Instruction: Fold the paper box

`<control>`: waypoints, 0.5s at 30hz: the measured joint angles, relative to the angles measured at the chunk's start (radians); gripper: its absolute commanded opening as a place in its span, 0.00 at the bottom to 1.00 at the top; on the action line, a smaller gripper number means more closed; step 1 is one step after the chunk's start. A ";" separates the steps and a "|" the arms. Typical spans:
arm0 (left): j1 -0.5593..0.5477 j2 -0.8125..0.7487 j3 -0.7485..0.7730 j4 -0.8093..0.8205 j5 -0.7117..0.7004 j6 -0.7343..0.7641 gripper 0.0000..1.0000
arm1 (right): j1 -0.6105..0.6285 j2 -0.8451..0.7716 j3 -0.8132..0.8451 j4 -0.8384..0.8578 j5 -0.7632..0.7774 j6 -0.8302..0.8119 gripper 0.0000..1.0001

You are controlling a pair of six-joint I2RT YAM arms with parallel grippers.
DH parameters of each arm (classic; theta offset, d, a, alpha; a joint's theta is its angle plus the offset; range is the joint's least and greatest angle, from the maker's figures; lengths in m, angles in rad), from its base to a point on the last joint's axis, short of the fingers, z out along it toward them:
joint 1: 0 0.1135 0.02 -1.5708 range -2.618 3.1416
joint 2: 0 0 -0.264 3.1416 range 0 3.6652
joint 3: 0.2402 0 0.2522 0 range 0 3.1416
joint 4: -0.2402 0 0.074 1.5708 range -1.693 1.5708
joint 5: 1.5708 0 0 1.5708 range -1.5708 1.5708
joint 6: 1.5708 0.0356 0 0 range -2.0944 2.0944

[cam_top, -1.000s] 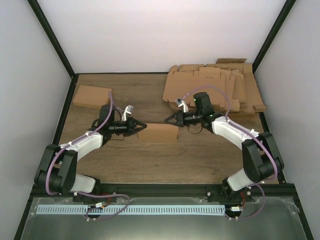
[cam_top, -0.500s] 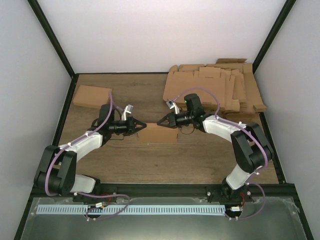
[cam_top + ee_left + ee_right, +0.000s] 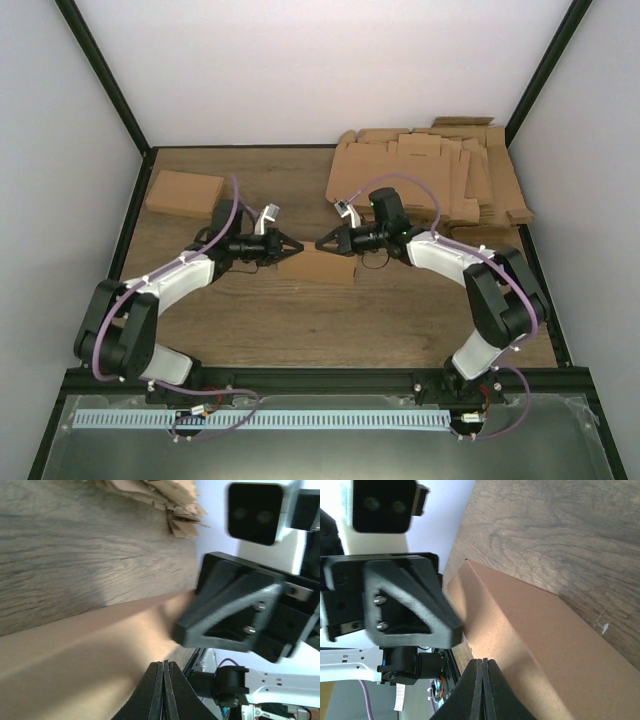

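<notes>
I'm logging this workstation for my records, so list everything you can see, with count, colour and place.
paper box: one, brown, folded up, middle of the table.
second box: one, brown, folded, far left corner of the table.
pile of flat cardboard sheets: one pile, brown, far right corner of the table.
table: one, brown wood grain, under everything.
left arm: one, white and black, reaching in from the near left.
right arm: one, white and black, reaching in from the near right.
left tool: one, black, shut, over the paper box's far edge.
right tool: one, black, shut, tip to tip with the left tool.
</notes>
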 measured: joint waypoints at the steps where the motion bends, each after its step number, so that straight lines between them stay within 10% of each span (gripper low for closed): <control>1: -0.001 0.017 -0.001 -0.002 -0.005 0.004 0.04 | 0.002 -0.007 0.000 -0.018 0.006 0.000 0.01; 15: -0.007 0.010 -0.037 -0.012 -0.014 0.032 0.04 | 0.002 -0.123 0.070 -0.228 0.069 -0.042 0.01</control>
